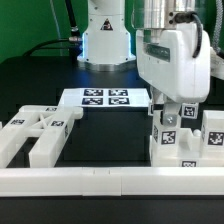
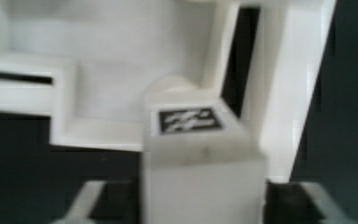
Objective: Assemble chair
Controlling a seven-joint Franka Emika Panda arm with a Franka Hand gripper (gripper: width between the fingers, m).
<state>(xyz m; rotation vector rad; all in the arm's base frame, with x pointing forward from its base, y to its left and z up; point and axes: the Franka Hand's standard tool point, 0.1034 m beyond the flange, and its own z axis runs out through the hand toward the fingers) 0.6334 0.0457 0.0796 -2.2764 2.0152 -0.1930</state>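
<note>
Closest in, the wrist view shows me the tool (image 2: 197, 206) clamped on a leg bar (image 2: 197, 160). The white bar rises from between the dark fingers (image 2: 108, 202), and its square tag faces the camera. Just past the bar are bigger white slabs (image 2: 87, 90), too blurred for me to name.

The exterior view shows where this sits. The tool (image 1: 172, 110) is low on the table (image 1: 40, 80), holding the leg bar (image 1: 170, 128) upright among a tagged cluster of chair parts (image 1: 200, 140). That cluster lies just behind the front border rail (image 1: 100, 182). From this side I can't make out the finger gap.

Well apart from the tool, toward the exterior view's left, lies a second group of parts (image 1: 35, 135). Beyond the tool is the marker board (image 1: 105, 98), and farthest back the arm's base (image 1: 105, 40).
</note>
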